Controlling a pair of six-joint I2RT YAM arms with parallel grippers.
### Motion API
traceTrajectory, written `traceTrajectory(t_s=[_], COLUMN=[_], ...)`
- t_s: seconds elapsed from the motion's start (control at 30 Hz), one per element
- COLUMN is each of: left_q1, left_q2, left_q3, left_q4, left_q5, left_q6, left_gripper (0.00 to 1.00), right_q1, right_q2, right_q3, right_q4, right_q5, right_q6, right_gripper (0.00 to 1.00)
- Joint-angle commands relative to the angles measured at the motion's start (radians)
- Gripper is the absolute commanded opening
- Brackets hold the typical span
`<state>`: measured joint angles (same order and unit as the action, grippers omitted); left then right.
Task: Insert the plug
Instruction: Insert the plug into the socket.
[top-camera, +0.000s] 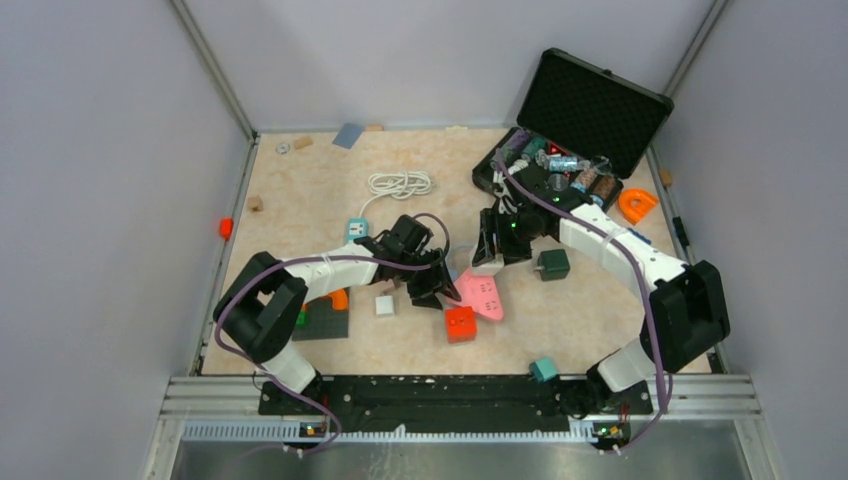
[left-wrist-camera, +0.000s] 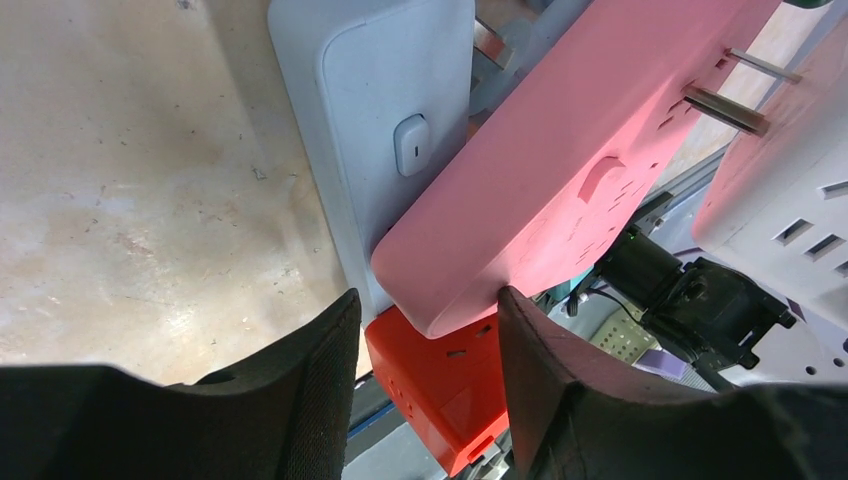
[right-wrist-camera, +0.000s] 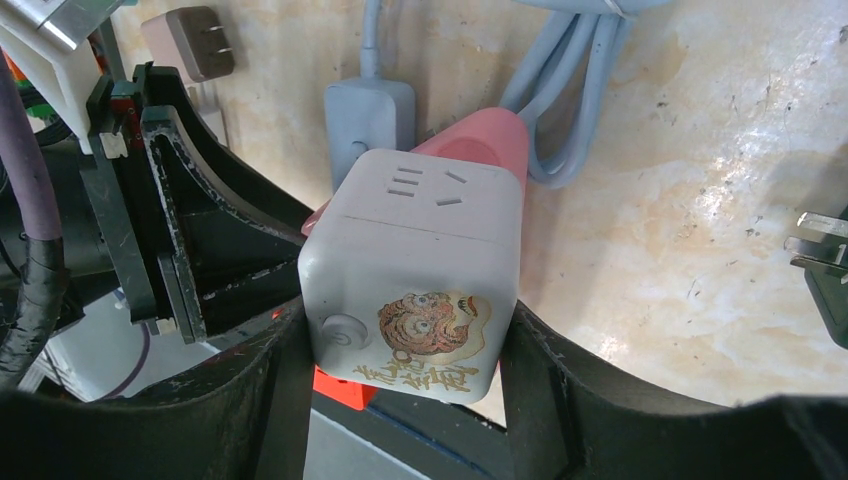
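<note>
A pink power strip (top-camera: 482, 294) lies mid-table; it also shows in the left wrist view (left-wrist-camera: 560, 170). My left gripper (left-wrist-camera: 425, 350) is half open at the near end of the strip, not gripping it. My right gripper (right-wrist-camera: 405, 380) is shut on a white cube plug (right-wrist-camera: 415, 280) with a tiger sticker, held over the strip's far end (top-camera: 487, 264). In the left wrist view the cube's two metal prongs (left-wrist-camera: 725, 105) point at the pink face, with their tips right at it. Whether they are in a slot I cannot tell.
An orange cube (top-camera: 461, 323) sits just below the strip. A grey-white power strip (left-wrist-camera: 380, 120) lies beside it. A dark green cube (top-camera: 552, 264), a white block (top-camera: 385, 305), a teal cube (top-camera: 543, 369) and a coiled white cable (top-camera: 400, 183) lie around. An open black case (top-camera: 590, 110) stands back right.
</note>
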<state>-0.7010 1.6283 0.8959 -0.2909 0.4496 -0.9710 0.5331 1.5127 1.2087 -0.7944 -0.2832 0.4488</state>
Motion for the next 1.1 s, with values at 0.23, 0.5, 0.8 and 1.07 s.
traceTrajectory(t_s=[0.23,0.5,0.8,1.07], left_q1=[-0.004,-0.003,-0.003,-0.003], left_q2=[0.055,0.056,0.058,0.062], left_q3=[-0.02,-0.021,-0.021,-0.021], left_q4=[-0.088,-0.088,-0.088,-0.088], left_q5=[-0.108,-0.108,-0.111,-0.11], left_q6=[0.025,0.025,0.024,0.023], left_gripper=[0.51,0.5,0.49,0.49], right_q1=[0.008,0.008,0.009,0.009], right_q2=[-0.034,-0.033,-0.034,-0.059], right_q3=[-0.019,-0.006,-0.033,-0.046], right_q4=[-0.024,-0.03,-0.026,-0.047], right_q5=[0.139,0.141,0.093,0.126], right_q6=[-0.036,-0.045,-0.076,-0.13], right_gripper=[0.0,0.0,0.0,0.0])
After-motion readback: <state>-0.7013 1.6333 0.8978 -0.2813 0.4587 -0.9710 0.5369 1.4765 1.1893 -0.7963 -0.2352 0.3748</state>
